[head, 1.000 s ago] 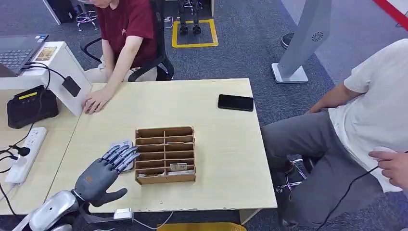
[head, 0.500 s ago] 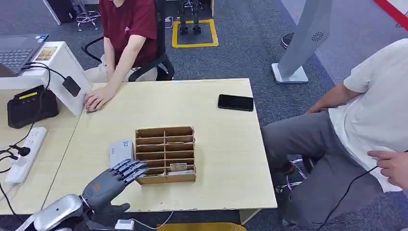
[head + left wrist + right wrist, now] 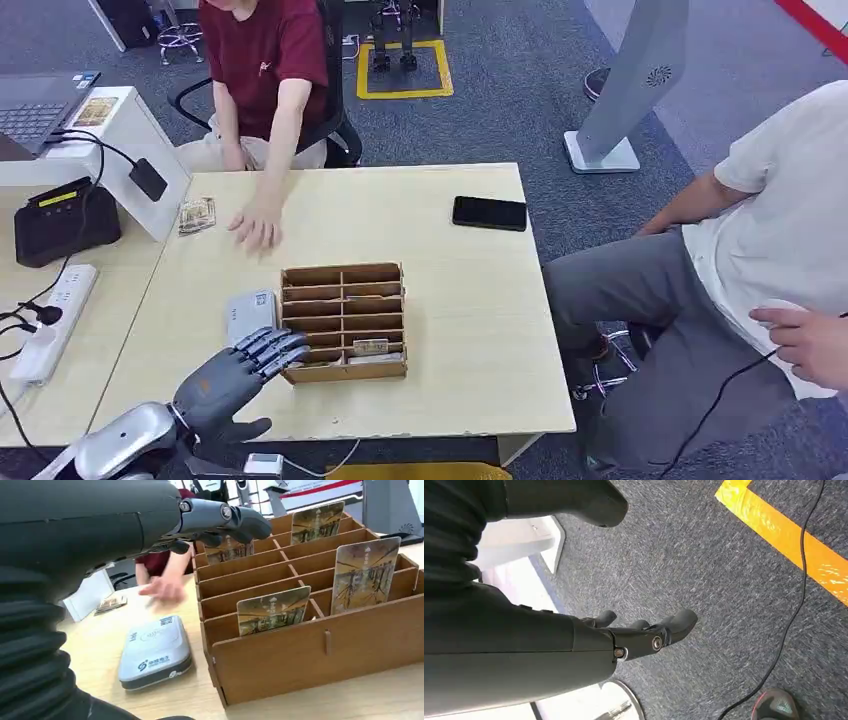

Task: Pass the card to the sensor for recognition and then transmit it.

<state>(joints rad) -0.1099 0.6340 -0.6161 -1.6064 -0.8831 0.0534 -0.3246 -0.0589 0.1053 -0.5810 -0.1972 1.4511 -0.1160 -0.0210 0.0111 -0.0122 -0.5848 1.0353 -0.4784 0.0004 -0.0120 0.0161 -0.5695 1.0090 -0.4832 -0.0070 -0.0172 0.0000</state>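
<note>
A wooden card rack (image 3: pixel 343 322) stands mid-table, with a card (image 3: pixel 370 347) upright in its near row. The left wrist view shows the rack (image 3: pixel 320 650) close up, holding several patterned cards (image 3: pixel 272 611). A grey-white card sensor (image 3: pixel 250 312) lies flat just left of the rack, also seen in the wrist view (image 3: pixel 155 652). My left hand (image 3: pixel 235 375) hovers near the table's front edge, fingers spread and empty, its tips by the rack's near left corner. My right hand (image 3: pixel 644 630) hangs over the carpet, fingers loosely apart, holding nothing.
A person in a red shirt reaches a hand (image 3: pixel 255 230) over the far left of the table, near a card (image 3: pixel 197 215) lying flat. A black phone (image 3: pixel 489 212) lies at the far right. A black terminal (image 3: pixel 62 218) and power strip (image 3: pixel 55 320) sit on the left desk. Another person sits right.
My left hand drew back from over the sensor toward the front edge, uncovering it. The person's hand left the far-left corner and moved toward the middle, leaving a card there.
</note>
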